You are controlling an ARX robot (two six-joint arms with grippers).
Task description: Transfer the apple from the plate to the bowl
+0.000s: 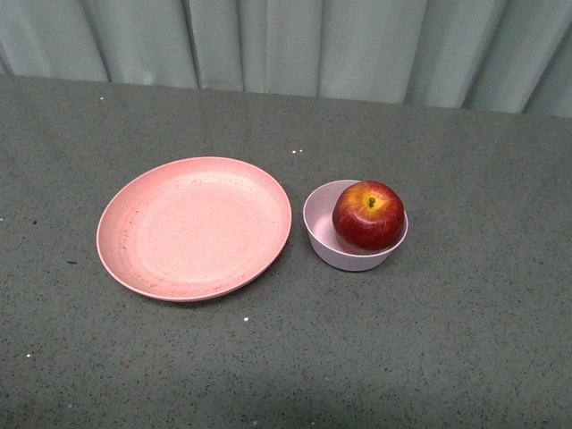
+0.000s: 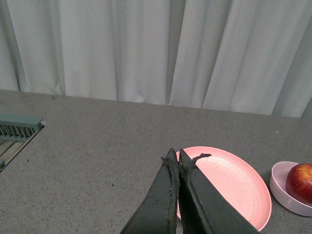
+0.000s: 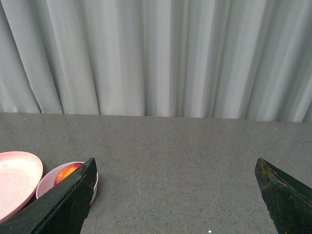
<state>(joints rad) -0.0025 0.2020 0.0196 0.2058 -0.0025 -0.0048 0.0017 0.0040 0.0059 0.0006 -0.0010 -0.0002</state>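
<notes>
The right gripper [image 3: 175,195] is spread wide and empty; the left gripper [image 2: 176,158] is closed on nothing. Both are held clear. The apple [image 1: 368,214] sits in the bowl [image 1: 326,234], beside the bare plate [image 1: 194,227]; the task appears done.

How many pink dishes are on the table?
2: the plate lies on the left, bare, and the bowl stands just right of it, holding the apple. None seems hidden.
</notes>
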